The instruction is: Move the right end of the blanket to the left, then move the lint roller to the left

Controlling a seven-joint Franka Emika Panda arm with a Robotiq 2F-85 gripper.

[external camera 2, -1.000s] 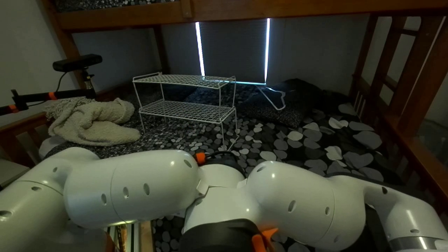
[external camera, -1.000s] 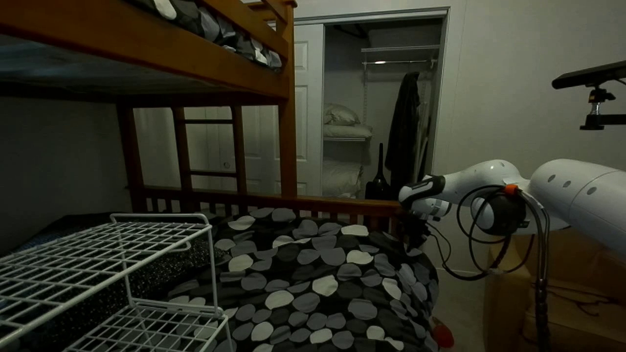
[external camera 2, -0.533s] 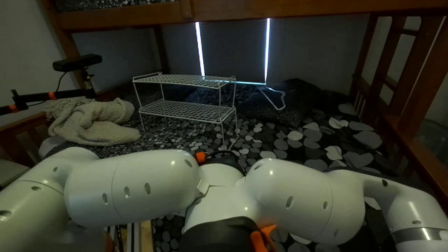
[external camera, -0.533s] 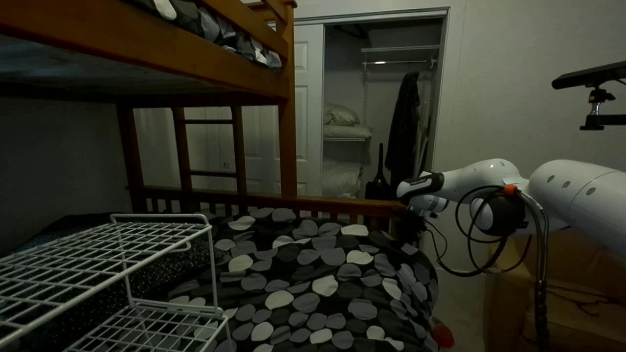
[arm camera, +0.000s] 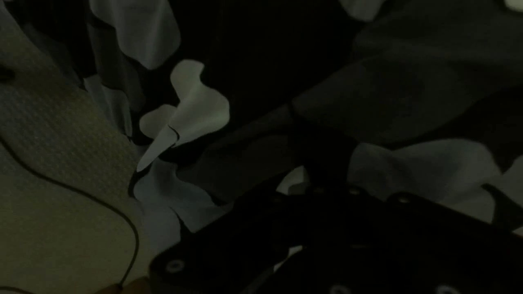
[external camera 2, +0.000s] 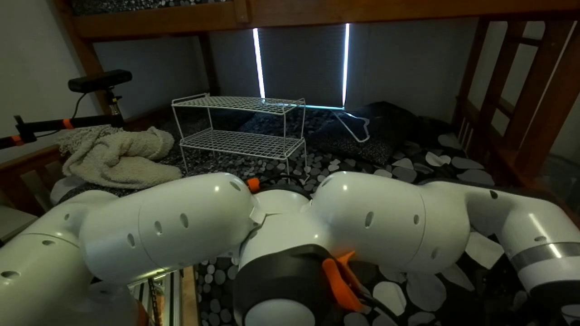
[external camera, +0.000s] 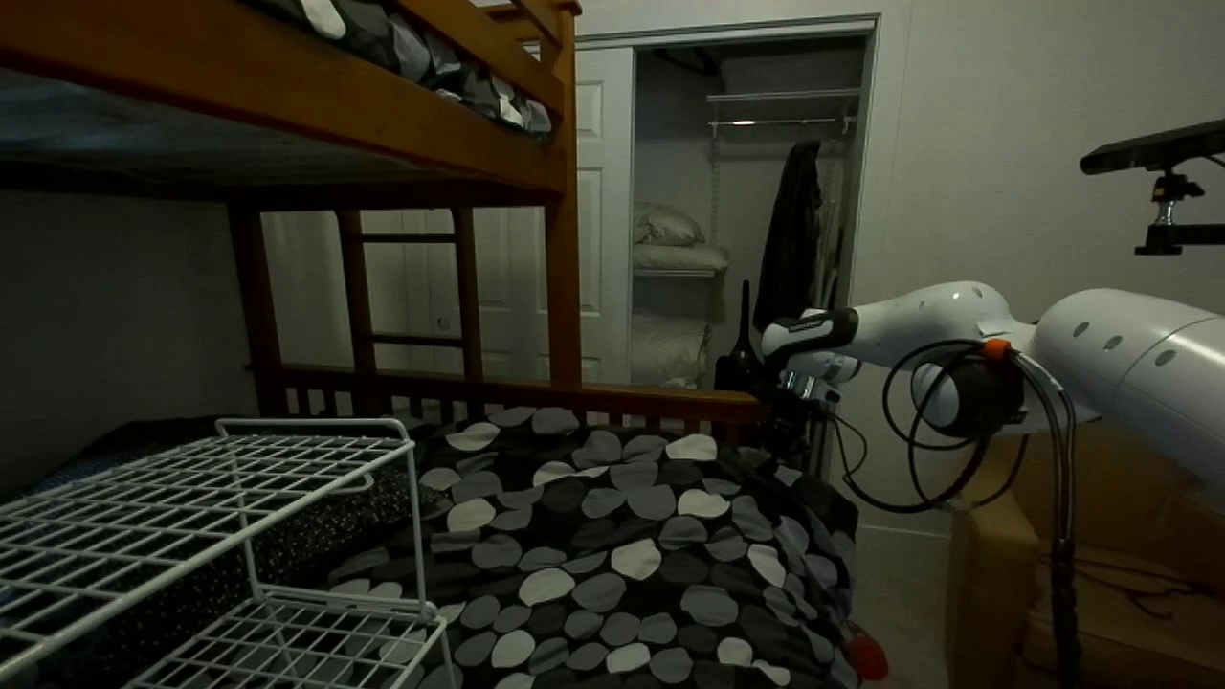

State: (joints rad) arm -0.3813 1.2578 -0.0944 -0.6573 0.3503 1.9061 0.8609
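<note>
The blanket [external camera: 651,560], dark with grey and white pebble shapes, covers the lower bunk and hangs over its side. In an exterior view my gripper [external camera: 787,448] is a dark shape at the blanket's far right corner, by the bed's end rail. Seen from the wrist, my gripper [arm camera: 333,188] is shut, its fingers together, and folds of the blanket [arm camera: 196,106] run in towards them; the cloth appears pinched there, though darkness hides the exact contact. Below the arm in an exterior view, part of the blanket [external camera 2: 389,296] shows. The lint roller is out of view or hidden.
A white wire rack [external camera 2: 240,142] stands on the bed, with a white hanger [external camera 2: 358,129] and a cream throw [external camera 2: 122,158] nearby. The wooden end rail [external camera: 660,397] borders the bed. A red object [external camera: 866,658] lies beside it. A cable [arm camera: 81,192] crosses the carpet.
In both exterior views the arm has risen; my gripper has also shifted towards the bed. The blanket's corner and right edge have moved up and inward with it. Rack and throw have stayed put.
</note>
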